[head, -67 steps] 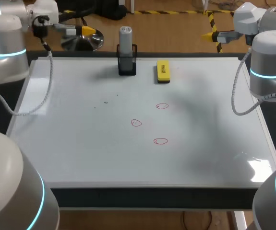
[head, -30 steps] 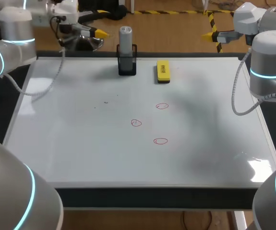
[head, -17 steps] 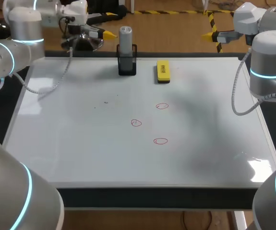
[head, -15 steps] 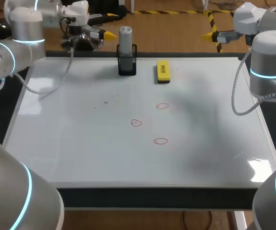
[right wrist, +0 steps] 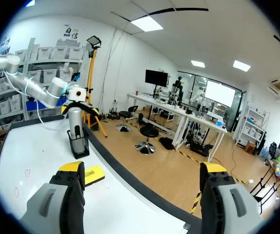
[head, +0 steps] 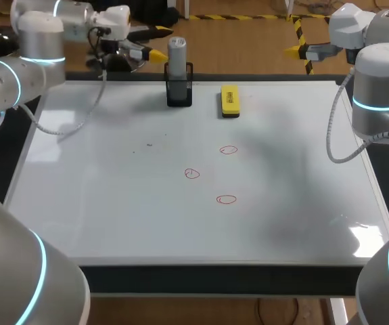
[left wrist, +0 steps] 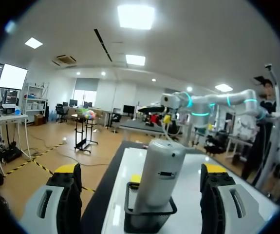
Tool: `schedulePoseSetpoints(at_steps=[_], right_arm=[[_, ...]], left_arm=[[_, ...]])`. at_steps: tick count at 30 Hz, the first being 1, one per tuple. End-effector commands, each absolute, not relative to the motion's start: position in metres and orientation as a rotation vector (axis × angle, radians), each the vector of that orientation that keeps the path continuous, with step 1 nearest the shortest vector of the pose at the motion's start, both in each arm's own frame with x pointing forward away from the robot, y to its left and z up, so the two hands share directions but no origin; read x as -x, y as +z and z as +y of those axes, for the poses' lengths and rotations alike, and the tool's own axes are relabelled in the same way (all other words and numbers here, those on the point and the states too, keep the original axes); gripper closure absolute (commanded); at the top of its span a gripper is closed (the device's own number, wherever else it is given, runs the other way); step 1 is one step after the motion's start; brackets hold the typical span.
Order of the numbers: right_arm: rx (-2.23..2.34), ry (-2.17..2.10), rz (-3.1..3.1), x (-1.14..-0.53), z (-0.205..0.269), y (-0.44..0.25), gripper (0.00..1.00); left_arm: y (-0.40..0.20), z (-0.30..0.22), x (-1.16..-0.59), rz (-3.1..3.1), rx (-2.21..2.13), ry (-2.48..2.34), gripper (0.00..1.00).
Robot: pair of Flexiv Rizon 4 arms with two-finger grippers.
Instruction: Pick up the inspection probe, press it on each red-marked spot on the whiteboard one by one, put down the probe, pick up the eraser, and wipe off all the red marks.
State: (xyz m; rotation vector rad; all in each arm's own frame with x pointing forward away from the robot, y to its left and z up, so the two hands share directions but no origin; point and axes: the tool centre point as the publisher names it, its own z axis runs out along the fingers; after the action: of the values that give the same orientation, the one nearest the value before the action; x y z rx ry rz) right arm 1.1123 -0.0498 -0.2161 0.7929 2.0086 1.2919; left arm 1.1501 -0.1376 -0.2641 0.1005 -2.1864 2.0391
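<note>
The grey cylindrical probe stands upright in a black holder at the far edge of the whiteboard. My left gripper is open just left of the probe's top, apart from it. In the left wrist view the probe stands ahead of the open gripper, between the lines of its fingers and untouched. The yellow eraser lies right of the holder. Three red marks sit mid-board. My right gripper hangs open beyond the far right corner, holding nothing.
From the right wrist, the probe, eraser and my left arm's gripper show far ahead of the open right gripper. A few small dark specks dot the board left of the marks.
My left arm has swung right along the far edge, bringing its open gripper close to the probe. The right arm, probe, eraser and marks have not moved.
</note>
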Motion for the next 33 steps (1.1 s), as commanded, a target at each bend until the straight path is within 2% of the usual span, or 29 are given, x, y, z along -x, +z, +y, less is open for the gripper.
schedulePoseSetpoints(at_steps=[1,33], right_arm=[[-0.793,1.292,2.009,-1.113,-0.050,-0.216,0.00],[-0.793,1.292,2.009,-1.113,-0.050,-0.216,0.00]], left_arm=[[-0.263,-0.136,-1.137,-2.203,-0.129,2.052,0.00],[-0.280,-0.169,-1.116,-2.150,-0.159,2.174,0.00]])
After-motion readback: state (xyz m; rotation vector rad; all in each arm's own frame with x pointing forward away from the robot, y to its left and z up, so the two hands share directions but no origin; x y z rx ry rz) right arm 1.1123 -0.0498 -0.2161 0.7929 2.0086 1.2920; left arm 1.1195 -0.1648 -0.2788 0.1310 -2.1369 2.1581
